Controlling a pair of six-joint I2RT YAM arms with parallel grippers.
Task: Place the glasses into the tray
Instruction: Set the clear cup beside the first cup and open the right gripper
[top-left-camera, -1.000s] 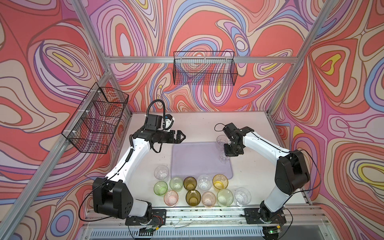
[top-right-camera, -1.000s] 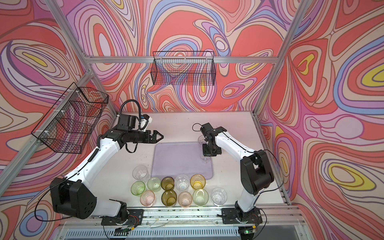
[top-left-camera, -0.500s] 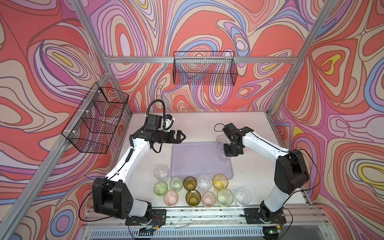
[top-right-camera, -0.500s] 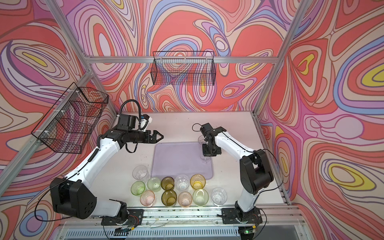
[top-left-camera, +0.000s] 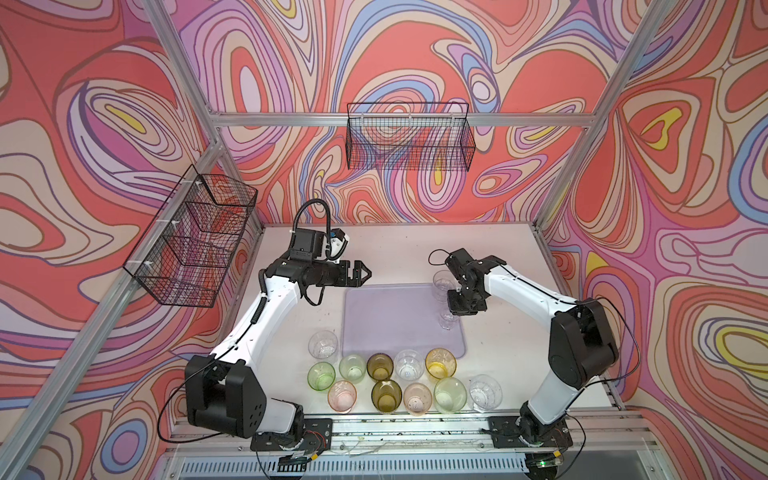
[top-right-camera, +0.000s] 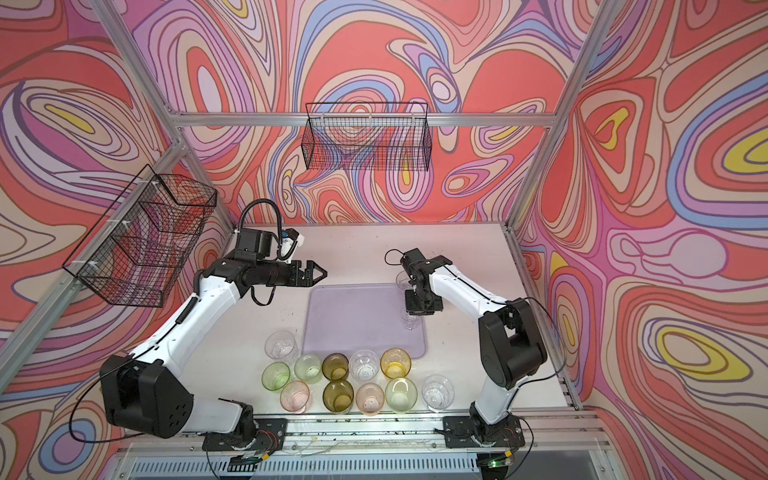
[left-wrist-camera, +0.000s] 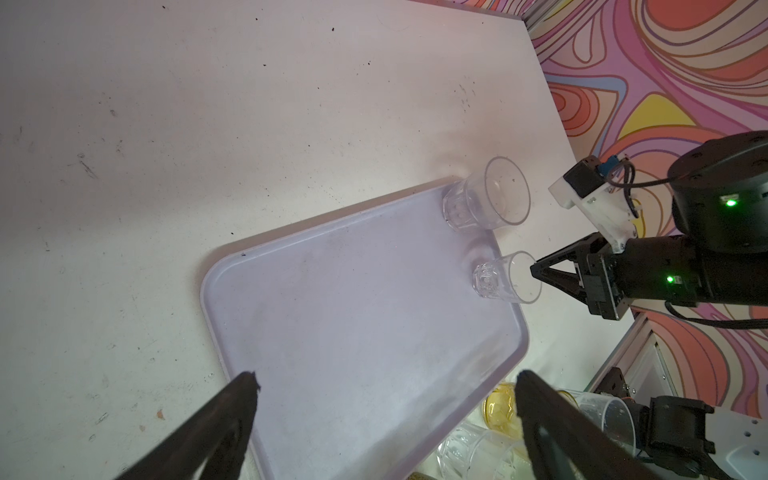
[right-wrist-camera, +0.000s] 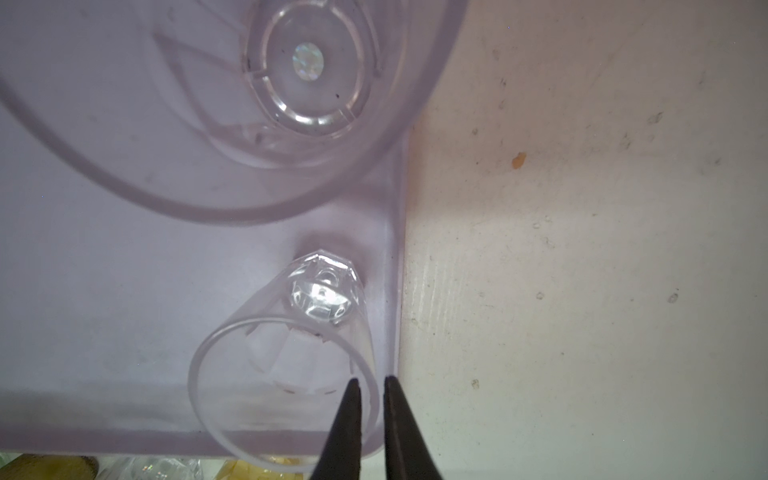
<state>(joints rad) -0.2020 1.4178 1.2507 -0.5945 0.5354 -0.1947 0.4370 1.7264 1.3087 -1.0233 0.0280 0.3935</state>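
Right wrist view: my right gripper (right-wrist-camera: 370, 379) straddles the rim of a small clear glass (right-wrist-camera: 291, 340) in the tray (right-wrist-camera: 104, 291), near its edge, tips nearly together; whether they pinch I cannot tell. Left gripper (left-wrist-camera: 386, 378) gapes, empty. Other glasses (top-left-camera: 380, 365) on the table (top-left-camera: 395, 253) are cut off in both wrist views.

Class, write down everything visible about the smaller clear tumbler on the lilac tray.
The smaller clear tumbler is transparent, plastic-looking, tapering from an open mouth to a faceted base. It stands upright and empty on the lilac tray, close inside its rim. The right gripper straddles its wall at the mouth; whether it pinches is unclear.
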